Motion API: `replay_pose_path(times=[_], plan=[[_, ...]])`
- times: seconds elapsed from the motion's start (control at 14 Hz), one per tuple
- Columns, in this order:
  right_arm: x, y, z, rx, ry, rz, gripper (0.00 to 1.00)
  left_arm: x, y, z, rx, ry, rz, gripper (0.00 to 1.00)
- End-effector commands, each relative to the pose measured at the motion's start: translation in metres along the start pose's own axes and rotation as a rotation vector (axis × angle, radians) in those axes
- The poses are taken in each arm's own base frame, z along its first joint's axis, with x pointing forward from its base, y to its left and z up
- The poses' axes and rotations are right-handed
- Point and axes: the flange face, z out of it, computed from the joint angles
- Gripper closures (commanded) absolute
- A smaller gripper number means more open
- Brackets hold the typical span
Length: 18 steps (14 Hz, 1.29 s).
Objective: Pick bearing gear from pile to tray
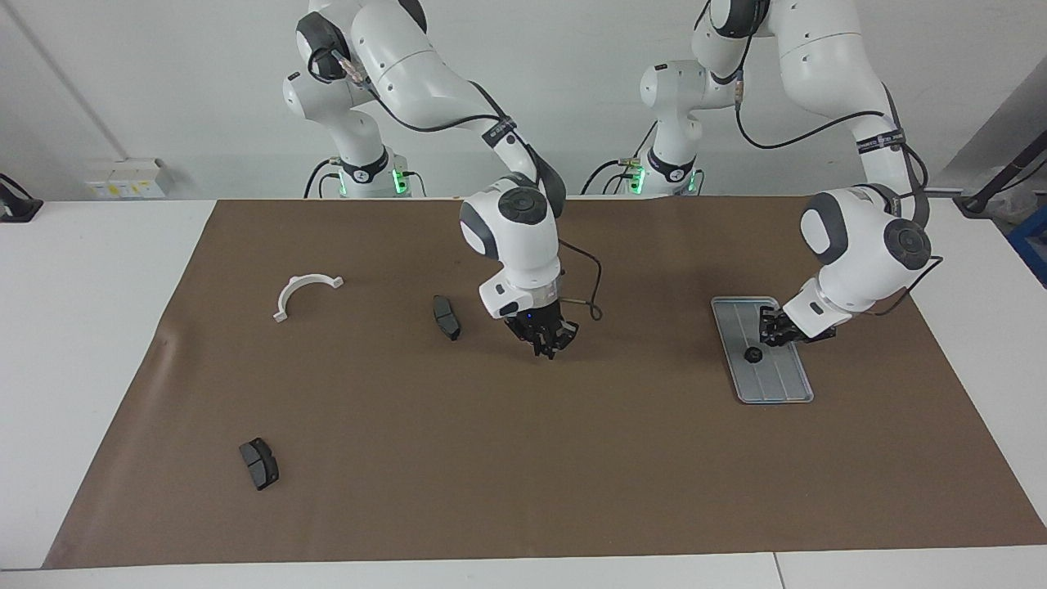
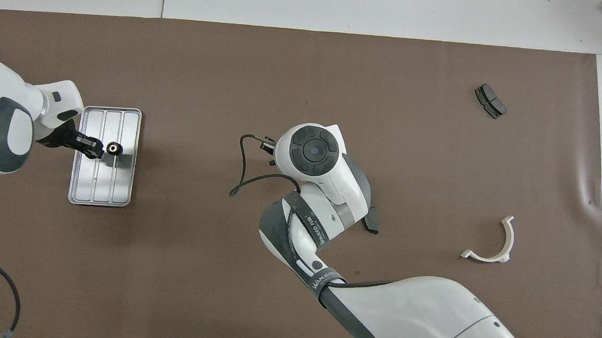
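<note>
The silver tray (image 1: 781, 384) (image 2: 101, 183) lies toward the left arm's end of the mat. One small black gear (image 1: 751, 354) (image 2: 113, 148) rests on it. My left gripper (image 1: 769, 327) (image 2: 92, 147) hovers low over the tray, right beside that gear. My right gripper (image 1: 546, 345) hangs partly open over the bare middle of the mat, and I see nothing between its tips. In the overhead view its own wrist mostly covers it. Of the pile I see a brake pad (image 1: 446, 317) beside the right gripper, a second brake pad (image 1: 259, 463) (image 2: 490, 100) and a white arc bracket (image 1: 304, 293) (image 2: 490, 243).
A brown mat (image 1: 523, 458) covers most of the white table. The right arm's black cable (image 2: 240, 176) loops out near its wrist. The right forearm partly hides the nearer brake pad (image 2: 372, 224) in the overhead view.
</note>
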Motion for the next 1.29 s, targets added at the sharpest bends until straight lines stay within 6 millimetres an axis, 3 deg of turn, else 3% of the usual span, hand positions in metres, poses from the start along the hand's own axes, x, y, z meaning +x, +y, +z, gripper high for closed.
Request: replay_pose_path(times=[0.0, 0.14, 0.29, 0.36, 0.43, 0.57, 0.72, 0.79, 0.86, 1.0, 1.22], plan=[[-0.003, 0.008, 0.009, 0.003, 0.022, 0.007, 0.90, -0.030, -0.006, 0.007, -0.016, 0.012, 0.036, 0.91], [-0.003, 0.009, 0.009, 0.001, 0.022, 0.007, 0.88, -0.032, -0.004, 0.010, -0.018, 0.008, 0.042, 0.60], [-0.003, 0.009, 0.009, 0.004, 0.023, 0.007, 0.86, -0.032, -0.004, 0.009, -0.016, 0.011, 0.043, 0.18], [-0.004, 0.009, 0.010, 0.003, 0.022, 0.006, 0.69, -0.030, -0.004, 0.006, -0.014, 0.016, 0.044, 0.01], [-0.004, 0.009, 0.010, 0.003, 0.022, 0.006, 0.01, -0.027, 0.000, 0.003, -0.008, 0.025, 0.044, 0.00], [-0.003, 0.009, 0.009, -0.003, 0.028, -0.001, 0.00, -0.012, 0.007, -0.019, 0.014, 0.070, 0.021, 0.00], [0.000, 0.010, 0.008, -0.018, 0.045, -0.021, 0.00, 0.012, 0.047, -0.039, 0.026, 0.099, -0.064, 0.00], [0.013, 0.017, 0.002, -0.020, 0.059, -0.009, 0.00, 0.024, 0.073, -0.045, 0.031, 0.110, -0.119, 0.00], [0.035, 0.027, -0.018, -0.015, 0.089, -0.007, 0.00, 0.032, 0.098, -0.045, 0.033, 0.112, -0.165, 0.00], [0.091, 0.067, -0.063, -0.043, 0.128, -0.059, 0.00, 0.044, 0.145, -0.044, 0.033, 0.125, -0.236, 0.00], [0.144, 0.124, -0.106, -0.111, 0.116, -0.196, 0.00, 0.062, 0.214, -0.055, 0.024, 0.163, -0.340, 0.00]])
